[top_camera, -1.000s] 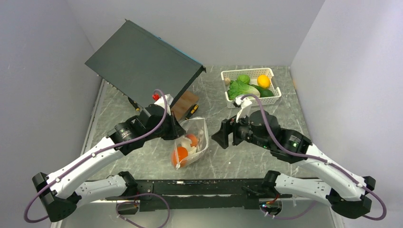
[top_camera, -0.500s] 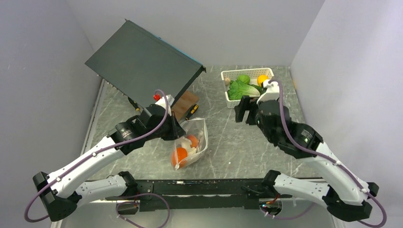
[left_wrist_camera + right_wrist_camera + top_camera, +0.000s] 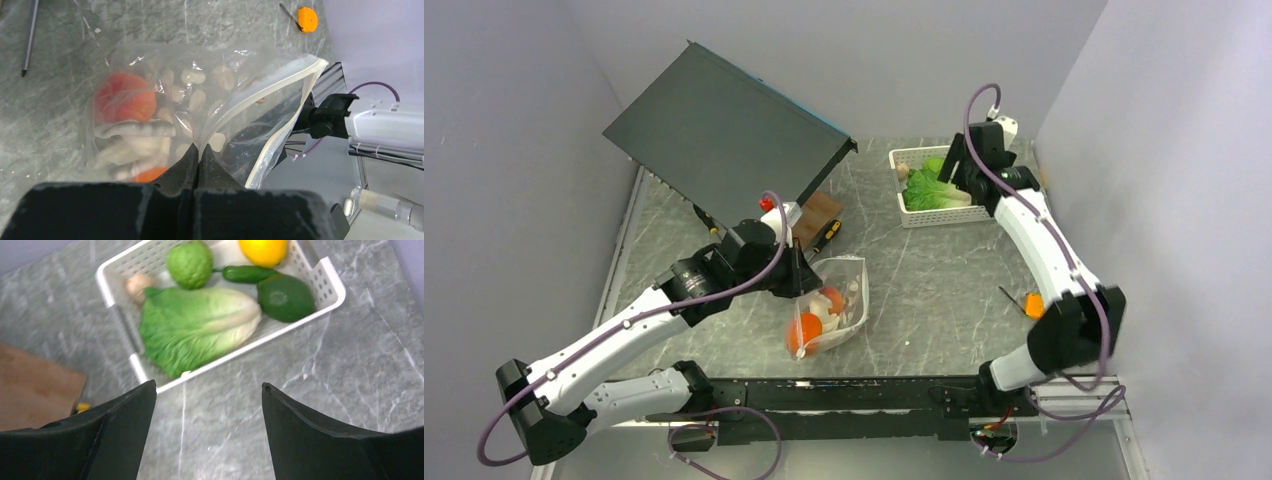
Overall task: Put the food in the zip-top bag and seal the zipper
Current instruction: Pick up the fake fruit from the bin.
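The clear dotted zip-top bag (image 3: 836, 300) lies at the table's middle with its mouth spread wide. Its whitish zipper (image 3: 266, 152) stands unsealed. My left gripper (image 3: 200, 150) is shut on the bag's mouth edge. Inside the bag sit a pink-orange peach (image 3: 125, 97), a round orange (image 3: 145, 175) and pale pieces. My right gripper (image 3: 207, 390) is open and empty, hovering over the white basket (image 3: 330, 282). In the basket lie a lettuce (image 3: 200, 322), a bumpy green fruit (image 3: 190, 262), a yellow fruit (image 3: 262, 250), a dark green avocado (image 3: 285, 297), a small cucumber (image 3: 247, 274) and a beige piece (image 3: 137, 285).
A big dark box (image 3: 724, 130) leans at the back left, with a brown board (image 3: 814, 215) and a screwdriver (image 3: 829, 232) at its foot. A small orange tool (image 3: 1032, 303) lies by the right arm. Grey walls close in the sides.
My right arm swung from beside the bag at mid-table slightly down and back to the basket, staying open. The left gripper kept its hold on the bag and barely shifted.
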Controlling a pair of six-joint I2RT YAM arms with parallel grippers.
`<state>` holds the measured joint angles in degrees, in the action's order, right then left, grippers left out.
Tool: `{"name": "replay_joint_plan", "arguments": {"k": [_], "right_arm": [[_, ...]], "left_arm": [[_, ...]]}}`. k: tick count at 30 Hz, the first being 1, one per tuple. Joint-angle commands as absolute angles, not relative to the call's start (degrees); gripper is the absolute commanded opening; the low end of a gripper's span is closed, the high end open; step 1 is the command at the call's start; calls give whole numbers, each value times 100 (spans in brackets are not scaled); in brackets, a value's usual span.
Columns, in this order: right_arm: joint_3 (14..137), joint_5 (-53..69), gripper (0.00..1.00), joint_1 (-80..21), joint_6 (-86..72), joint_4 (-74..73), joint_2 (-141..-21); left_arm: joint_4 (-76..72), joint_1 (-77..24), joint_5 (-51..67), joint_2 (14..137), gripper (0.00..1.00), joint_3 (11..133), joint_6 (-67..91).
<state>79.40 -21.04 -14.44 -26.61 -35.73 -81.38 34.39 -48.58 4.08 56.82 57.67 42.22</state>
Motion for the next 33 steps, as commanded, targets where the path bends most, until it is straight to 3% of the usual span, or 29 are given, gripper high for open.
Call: {"name": "replay_joint_plan", "arguments": {"k": [1,10,17,33], "right_arm": [[8695,-1853,79,-766,-2476,-2954,-9166],[10796,-1989,87,-230,-1762,-2997,-11708],[12079,-2196,89,-169,-1534,-3099,-12915],[12036,-2752,89,-128,-1431,-2863,-13605]], "left_arm": [[2785,-4887,803,5552,0,5513,4069],[2728,-4888,489,5458,0,5454,3924],[2895,-4889,289,5546,0,5708,3722],[2741,-4892,277,6084,0,6068,3565]]}}
